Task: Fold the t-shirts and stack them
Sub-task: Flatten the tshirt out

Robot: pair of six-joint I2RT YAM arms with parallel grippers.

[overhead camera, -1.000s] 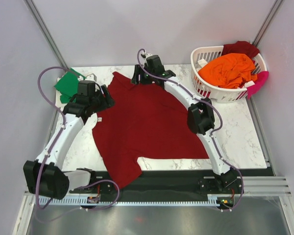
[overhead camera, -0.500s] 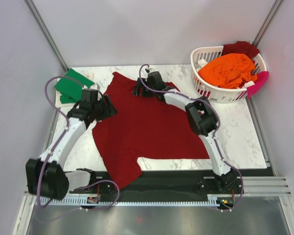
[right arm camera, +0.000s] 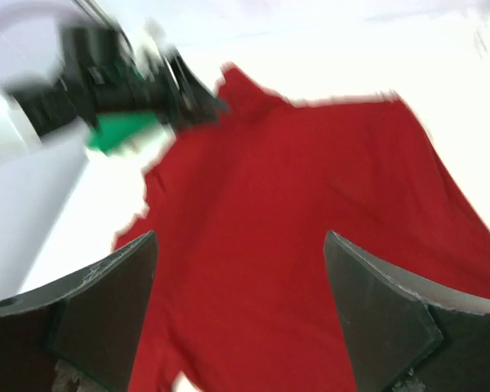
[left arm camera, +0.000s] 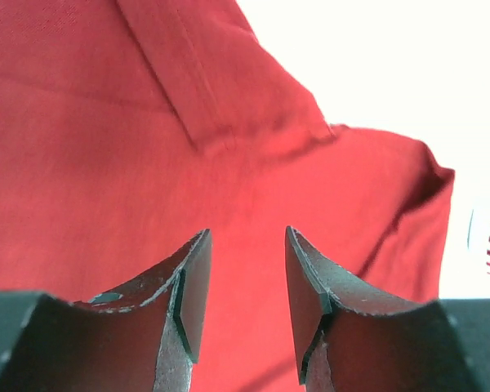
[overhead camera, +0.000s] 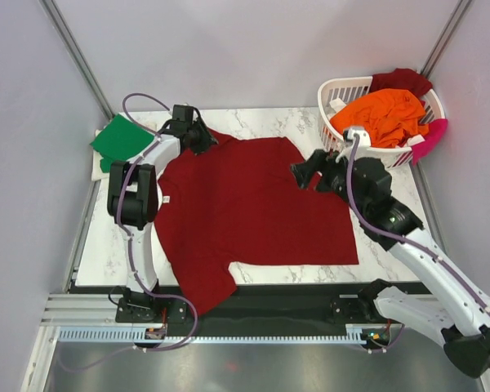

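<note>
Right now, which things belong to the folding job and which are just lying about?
Job: large dark red t-shirt, green t-shirt, orange t-shirt, pink t-shirt, second dark red t-shirt.
Lying about: white laundry basket, marble table.

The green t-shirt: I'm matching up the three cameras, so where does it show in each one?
Top external: the green t-shirt lies at the far left corner of the table, beside the left arm.
Left wrist: not in it.
Right wrist: a small green patch at upper left, just under the blurred left arm.
Shared landmark: the large dark red t-shirt, which shows in all three views.
</note>
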